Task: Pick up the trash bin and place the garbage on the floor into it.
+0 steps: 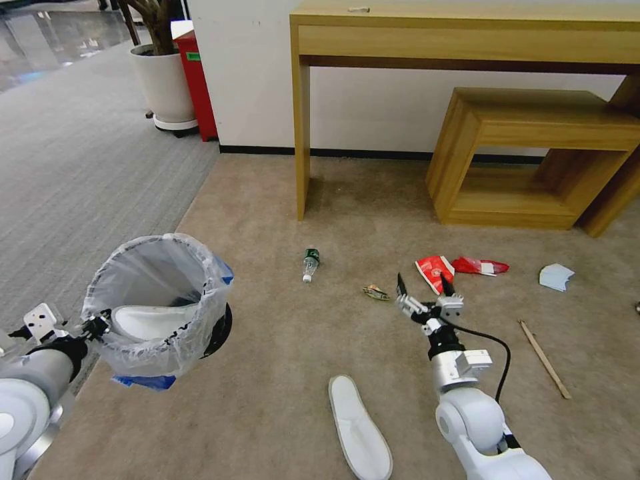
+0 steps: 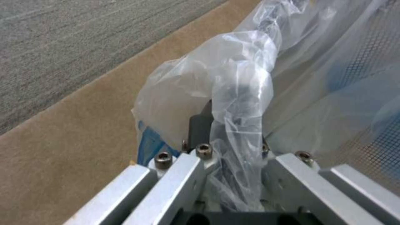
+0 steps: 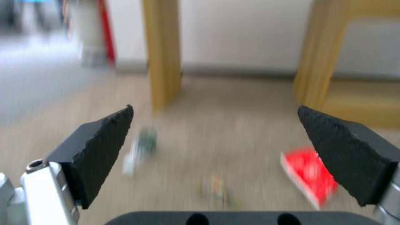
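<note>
Beige short-pile carpet (image 1: 267, 373) covered most of the room's floor, meeting a grey ribbed carpet (image 1: 80, 167) along a diagonal seam on the left. A white wall ran along the far side, with a tall wooden desk (image 1: 467, 33) and a lower wooden bench (image 1: 533, 133) standing against it on the right. A potted plant in a white pot (image 1: 163, 83) and a red container (image 1: 197, 87) stood at the far left.

The left gripper (image 1: 100, 327), near left, was clamped on the rim of the trash bin (image 1: 157, 307), with the crinkly clear liner bunched between its closed fingers (image 2: 200, 128). The bin was held up above the carpet, tilted, and a white slipper (image 1: 143, 320) lay inside it.

The right gripper (image 1: 423, 287) hung over the middle of the carpet with its black fingers (image 3: 100, 140) spread wide, holding nothing.

Litter lay scattered on the beige carpet: a small plastic bottle (image 1: 310, 263) toward the middle, a crumpled snack wrapper just left of the right gripper, a red wrapper (image 1: 435, 270) and a second red wrapper (image 1: 480, 267) beyond it, blue tissue (image 1: 555, 277) far right, a wooden stick (image 1: 545, 359) near right, and a second white slipper (image 1: 359, 427) nearest the robot.
</note>
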`<state>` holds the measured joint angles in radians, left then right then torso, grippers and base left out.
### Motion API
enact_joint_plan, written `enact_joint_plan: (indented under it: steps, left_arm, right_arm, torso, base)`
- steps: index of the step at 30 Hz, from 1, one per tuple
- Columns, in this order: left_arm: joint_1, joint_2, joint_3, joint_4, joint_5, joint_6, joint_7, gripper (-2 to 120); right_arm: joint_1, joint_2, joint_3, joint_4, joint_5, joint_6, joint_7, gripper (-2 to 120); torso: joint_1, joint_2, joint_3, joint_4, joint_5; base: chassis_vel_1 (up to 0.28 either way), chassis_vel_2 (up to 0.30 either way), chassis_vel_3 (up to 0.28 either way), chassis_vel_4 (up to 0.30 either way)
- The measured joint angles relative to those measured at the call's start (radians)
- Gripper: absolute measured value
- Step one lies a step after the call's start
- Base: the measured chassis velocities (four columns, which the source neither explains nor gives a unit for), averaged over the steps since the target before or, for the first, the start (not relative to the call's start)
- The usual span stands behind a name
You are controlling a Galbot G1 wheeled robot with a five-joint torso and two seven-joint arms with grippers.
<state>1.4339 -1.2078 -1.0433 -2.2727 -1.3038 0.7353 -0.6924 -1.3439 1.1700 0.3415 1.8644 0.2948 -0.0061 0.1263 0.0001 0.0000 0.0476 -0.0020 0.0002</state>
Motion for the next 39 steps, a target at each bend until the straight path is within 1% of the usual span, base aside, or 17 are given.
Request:
enact_joint_plan:
  steps: [2, 3, 6, 7, 8, 9, 11, 12, 13, 14, 15, 16, 18, 26, 32, 39]
  left_arm:
    - [0.0, -0.001, 0.001, 0.0, 0.002, 0.0, 0.0, 0]
    - [0.0, -0.001, 0.001, 0.0, 0.002, 0.0, 0.0, 0]
    - [0.001, -0.005, 0.004, -0.001, 0.006, 0.0, 0.0, 0]
    - [0.001, -0.005, 0.004, -0.001, 0.006, 0.0, 0.0, 0]
    - [0.001, -0.006, 0.004, -0.001, 0.007, 0.0, 0.0, 0]
    - [0.001, -0.007, 0.004, -0.002, 0.008, 0.0, 0.0, 0]
    - [0.002, -0.009, 0.004, -0.004, 0.009, 0.0, 0.0, 0]
    - [0.002, -0.009, 0.004, -0.004, 0.009, 0.0, 0.0, 0]
    - [0.002, -0.009, 0.003, -0.004, 0.009, 0.0, 0.0, 0]
    - [0.004, -0.011, 0.003, -0.005, 0.01, 0.0, 0.0, 0]
    - [0.004, -0.011, 0.003, -0.005, 0.01, 0.0, 0.0, 0]
    - [0.007, -0.014, 0.002, -0.007, 0.01, 0.0, 0.0, 0]
    - [0.01, -0.015, -0.001, -0.008, 0.011, 0.0, 0.001, 0]
    - [0.016, -0.014, -0.013, -0.011, 0.012, 0.0, 0.009, 0]
    - [0.017, -0.013, -0.013, -0.009, 0.012, 0.0, 0.011, 0]
    - [0.018, -0.014, 0.003, -0.006, 0.036, 0.0, 0.014, 0]
  right_arm:
    - [-0.007, -0.058, -0.014, 0.018, 0.021, -0.147, -0.02, 100]
    - [-0.007, -0.058, -0.014, 0.018, 0.021, -0.147, -0.02, 100]
    - [-0.009, -0.123, -0.048, 0.035, 0.025, -0.351, -0.02, 100]
    - [-0.009, -0.123, -0.048, 0.035, 0.025, -0.351, -0.02, 100]
    - [-0.01, -0.142, -0.067, 0.042, 0.035, -0.433, -0.004, 100]
    - [-0.01, -0.152, -0.078, 0.046, 0.046, -0.475, 0.006, 100]
    - [-0.01, -0.171, -0.108, 0.058, 0.088, -0.589, 0.03, 100]
    - [-0.01, -0.171, -0.108, 0.058, 0.088, -0.589, 0.03, 100]
    - [-0.009, -0.174, -0.113, 0.06, 0.1, -0.612, 0.034, 100]
    - [-0.007, -0.179, -0.126, 0.063, 0.13, -0.659, 0.041, 100]
    - [-0.007, -0.179, -0.126, 0.063, 0.13, -0.659, 0.041, 100]
    - [-0.002, -0.183, -0.145, 0.066, 0.173, -0.727, 0.044, 100]
    - [0.001, -0.185, -0.161, 0.066, 0.193, -0.745, 0.044, 100]
    - [-0.007, -0.183, -0.233, 0.028, 0.197, -0.745, 0.034, 100]
    - [-0.016, -0.184, -0.257, 0.024, 0.196, -0.74, 0.024, 100]
    - [-0.019, -0.207, -0.287, 0.043, 0.208, -0.735, 0.023, 100]
  torso:
    - [0.0, 0.0, 0.0, 0.0, -0.0002]
    - [0.0, 0.0, 0.0, 0.0, -0.0002]
    - [0.0, 0.0, 0.0, 0.0, -0.0002]
    - [0.0, 0.0, 0.0, 0.0, -0.0002]
    - [0.0, 0.0, 0.0, 0.0, 0.0]
    - [0.0, 0.0, 0.0, 0.0, 0.0]
    - [0.0, 0.0, 0.0, 0.0, -0.0001]
    - [0.0, 0.0, 0.0, 0.0, -0.0001]
    - [0.0, 0.0, 0.0, -0.0001, 0.0]
    - [0.0, 0.0, 0.0, 0.0, -0.0001]
    - [0.0, 0.0, 0.0, 0.0, -0.0001]
    - [0.0, 0.0, 0.0, 0.0001, -0.0001]
    - [0.0, 0.0, 0.0, 0.0001, -0.0002]
    - [0.0, 0.0, 0.0, 0.0, -0.0001]
    - [0.0, 0.0, 0.0, 0.0, -0.0002]
    - [0.0, 0.0, 0.0, 0.0, -0.0003]
  base:
    - [0.012, -0.016, -0.032, 0.023]
    - [0.0, 0.0, 0.0, 0.0]
    - [0.0, 0.0, 0.0, 0.0]
    - [0.0, 0.0, 0.0, 0.0]
    - [0.0, 0.0, 0.0, 0.0]
    - [0.0, 0.0, 0.0, 0.0]
    - [0.0, 0.0, 0.0, 0.0]
    - [0.0, 0.0, 0.0, 0.0]
    - [0.0, 0.0, 0.0, 0.0]
    - [0.0, 0.0, 0.0, 0.0]
    - [0.0, 0.0, 0.0, 0.0]
    - [0.0, 0.0, 0.0, 0.0]
    - [0.0, 0.0, 0.0, 0.0]
    - [0.0, 0.0, 0.0, 0.0]
    - [0.0, 0.0, 0.0, 0.0]
    - [0.0, 0.0, 0.0, 0.0]
